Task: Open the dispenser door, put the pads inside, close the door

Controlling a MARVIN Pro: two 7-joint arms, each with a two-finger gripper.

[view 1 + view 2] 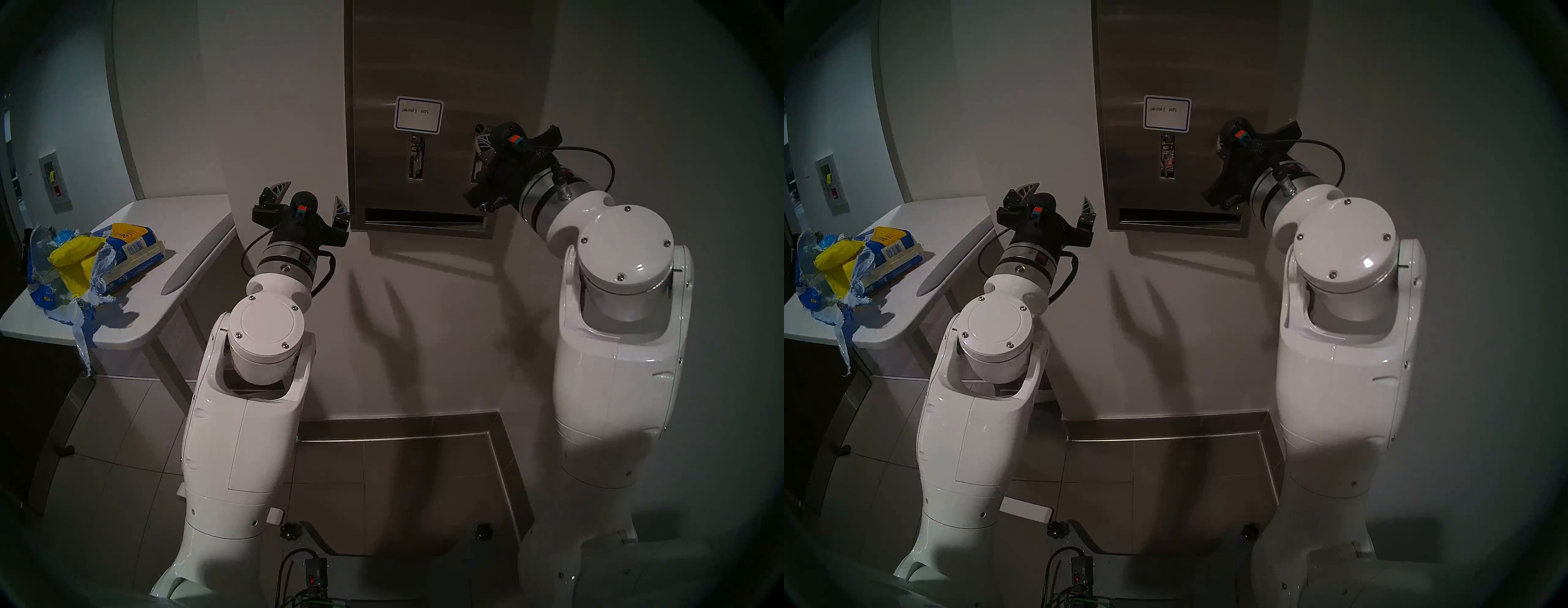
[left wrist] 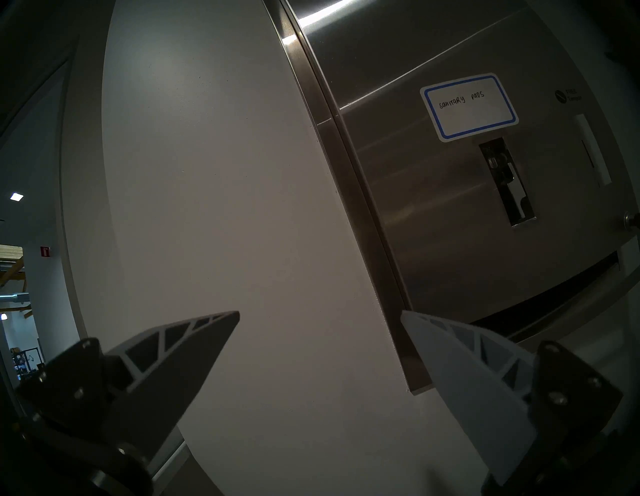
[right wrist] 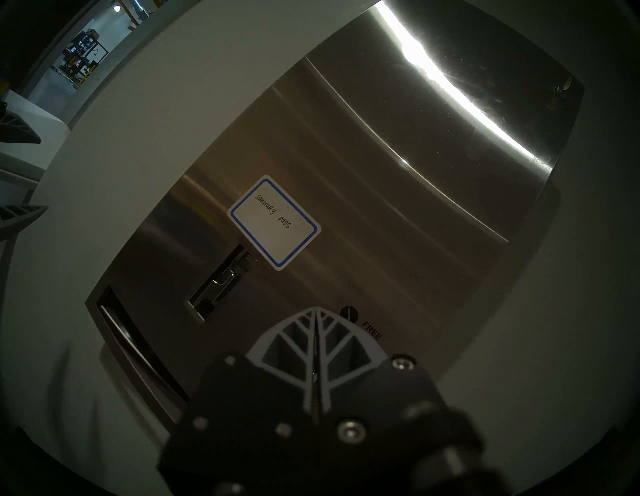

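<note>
Right gripper clamped empty by "FREE"; left gripper wide; label "sanitary pads".

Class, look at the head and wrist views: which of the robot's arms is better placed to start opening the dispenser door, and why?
Probably the right: the right gripper, fingers shut, is raised before the dispenser door; the left gripper hangs open beside its lower left corner.

A blue-bordered white handwritten label on the tall brushed-steel dispenser door is reading "sanitary pads"; at the right wrist view's lower middle, black print is reading "FREE"
</note>
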